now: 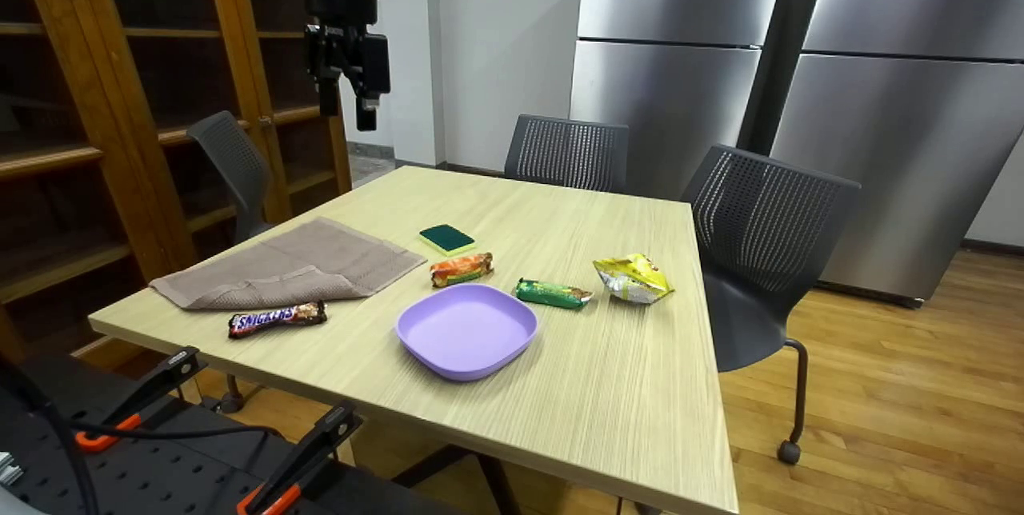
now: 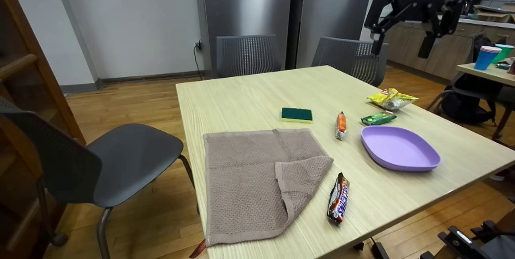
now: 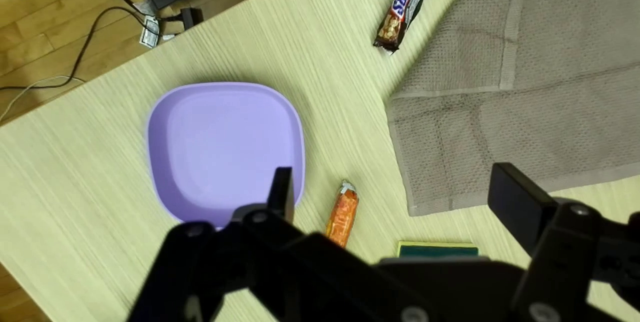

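Currently, hand hangs over worktop, jaws wide apart; orange-wrapped bar lies on worktop below, just beside purple plate, not touching. Wrist view, clock centred there: plate at 10, grey-brown towel at 2, green-and-yellow sponge at 4, partly hidden by hand; Snickers bar between 12 and 1. Exterior view, same centre: green packet at 3 o'clock, yellow bag at 2.
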You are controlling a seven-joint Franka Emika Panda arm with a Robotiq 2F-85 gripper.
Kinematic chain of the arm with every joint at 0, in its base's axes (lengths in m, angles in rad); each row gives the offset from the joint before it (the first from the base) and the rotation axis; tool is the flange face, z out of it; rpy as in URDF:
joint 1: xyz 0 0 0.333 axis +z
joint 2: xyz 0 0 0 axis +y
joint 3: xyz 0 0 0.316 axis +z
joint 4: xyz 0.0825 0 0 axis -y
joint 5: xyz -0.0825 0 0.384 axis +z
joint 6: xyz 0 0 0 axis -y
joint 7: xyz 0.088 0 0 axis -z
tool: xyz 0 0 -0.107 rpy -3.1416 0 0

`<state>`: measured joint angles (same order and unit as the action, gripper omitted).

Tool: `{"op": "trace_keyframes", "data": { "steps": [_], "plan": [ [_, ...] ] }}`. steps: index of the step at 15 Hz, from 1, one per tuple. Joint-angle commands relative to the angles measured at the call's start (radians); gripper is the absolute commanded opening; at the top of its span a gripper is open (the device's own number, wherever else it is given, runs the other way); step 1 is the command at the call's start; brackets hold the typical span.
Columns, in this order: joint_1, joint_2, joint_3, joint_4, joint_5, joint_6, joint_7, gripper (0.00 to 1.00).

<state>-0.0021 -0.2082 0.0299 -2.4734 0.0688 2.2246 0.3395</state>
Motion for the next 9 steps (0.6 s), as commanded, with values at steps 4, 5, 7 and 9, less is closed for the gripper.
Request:
{"op": "trace_keyframes", "data": {
  "steps": [4, 5, 7, 9],
  "plan": [
    [-0.024, 0.187, 0.000, 0.088, -0.106, 0.076, 0.140, 1.00],
    [-0.022, 0.217, -0.005, 0.103, -0.122, 0.081, 0.164, 1.00],
    [-0.014, 0.267, -0.016, 0.128, -0.154, 0.096, 0.212, 1.00],
    [-0.006, 0.313, -0.030, 0.154, -0.182, 0.102, 0.255, 1.00]
  ]
}}
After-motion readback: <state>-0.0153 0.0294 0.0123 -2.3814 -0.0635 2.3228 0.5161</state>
